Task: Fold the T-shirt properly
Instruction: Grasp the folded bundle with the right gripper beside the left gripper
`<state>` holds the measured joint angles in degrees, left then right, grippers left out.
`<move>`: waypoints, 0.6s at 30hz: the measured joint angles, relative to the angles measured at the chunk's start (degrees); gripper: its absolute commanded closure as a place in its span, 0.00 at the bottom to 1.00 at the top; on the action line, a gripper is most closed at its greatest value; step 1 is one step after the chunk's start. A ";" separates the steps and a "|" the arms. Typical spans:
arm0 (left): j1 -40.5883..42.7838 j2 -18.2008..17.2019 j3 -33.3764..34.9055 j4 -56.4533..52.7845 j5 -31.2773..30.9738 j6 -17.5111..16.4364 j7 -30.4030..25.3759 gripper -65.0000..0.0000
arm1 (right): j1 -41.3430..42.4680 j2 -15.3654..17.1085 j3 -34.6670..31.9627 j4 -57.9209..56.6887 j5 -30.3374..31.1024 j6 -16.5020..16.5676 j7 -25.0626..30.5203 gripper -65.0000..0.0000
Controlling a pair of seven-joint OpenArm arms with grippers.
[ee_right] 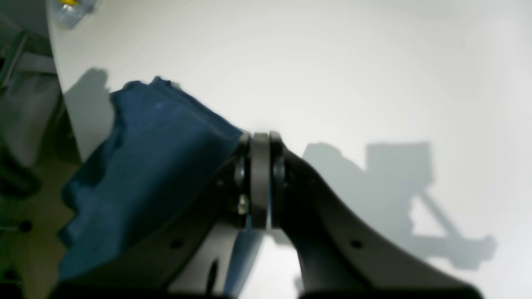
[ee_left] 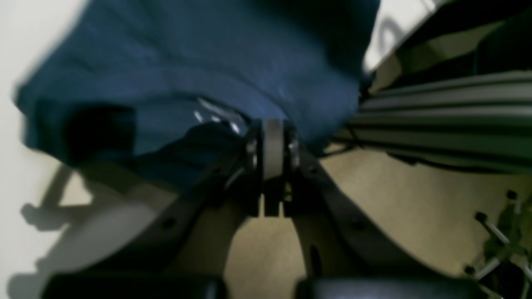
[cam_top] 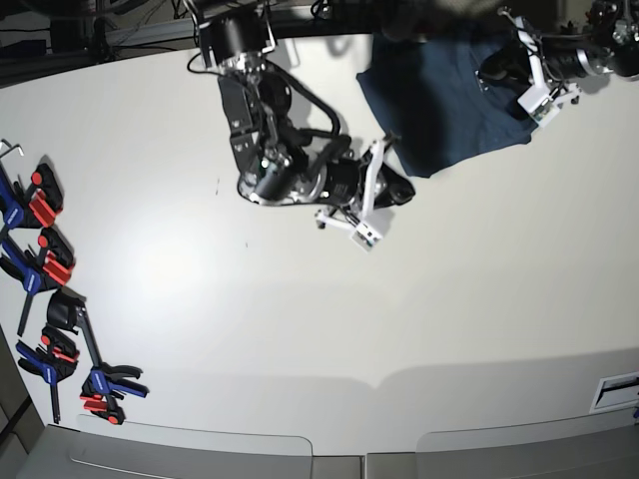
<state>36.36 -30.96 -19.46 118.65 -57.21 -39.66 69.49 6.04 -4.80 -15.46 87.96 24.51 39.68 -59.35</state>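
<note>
On the white table [cam_top: 300, 339], both the left gripper [ee_left: 272, 137] and right gripper [ee_right: 259, 158] clench the wrinkled navy-blue cotton T-shirt [cam_top: 449, 95]; lift evenly, keeping its edge taut.

The T-shirt [cam_top: 449, 95] lies at the worktop's [cam_top: 329, 319] far right edge, between the two grippers; clamps [cam_top: 50, 289] sit along its left edge.
</note>
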 measured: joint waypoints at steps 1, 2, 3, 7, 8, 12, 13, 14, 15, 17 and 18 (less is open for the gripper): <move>0.81 -0.02 -0.02 0.00 -0.02 -0.02 -0.02 1.00 | 1.20 0.00 0.02 -2.36 0.68 0.02 -0.02 1.00; 1.55 0.00 -0.02 0.00 0.00 -0.02 0.00 1.00 | 2.27 -0.04 0.02 -4.63 1.16 -0.04 0.00 1.00; 2.08 0.00 -0.02 0.00 0.00 -0.02 0.00 1.00 | 3.28 -0.15 0.02 -6.82 1.44 -0.02 0.02 1.00; 2.99 0.15 -0.02 -1.42 -0.02 -0.02 -0.09 1.00 | 6.10 -1.46 0.04 -14.75 1.29 -0.15 0.00 1.00; 2.99 0.15 -0.02 -2.45 0.52 -0.02 -0.50 1.00 | 6.56 -1.79 0.02 -16.31 1.29 -0.15 0.00 1.00; 2.97 0.15 -0.02 -8.63 6.27 0.00 -6.38 1.00 | 6.54 -2.34 -0.09 -18.91 1.25 -0.20 0.42 1.00; 2.97 0.17 -0.02 -10.64 7.76 0.00 -7.98 1.00 | 6.51 -2.34 -0.09 -18.93 1.25 -0.17 0.39 1.00; 2.67 0.20 -0.02 -12.66 8.24 0.04 -8.57 1.00 | 6.56 -2.34 -0.09 -18.93 1.27 -0.17 0.44 1.00; 2.21 0.31 -0.02 -14.58 8.33 0.13 -9.33 1.00 | 6.64 -2.32 -0.07 -18.93 1.25 -0.17 0.42 1.00; 0.72 0.48 0.02 -17.64 8.39 0.02 -9.38 1.00 | 6.71 -2.34 -0.09 -18.91 1.29 -0.20 0.20 1.00; -0.13 0.48 0.02 -19.02 8.41 0.02 -9.44 1.00 | 6.71 -2.36 -0.09 -18.91 1.31 -0.17 -0.52 1.00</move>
<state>36.23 -30.48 -19.44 99.63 -48.80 -39.64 60.05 12.75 -7.16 -15.55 69.06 25.82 39.51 -59.88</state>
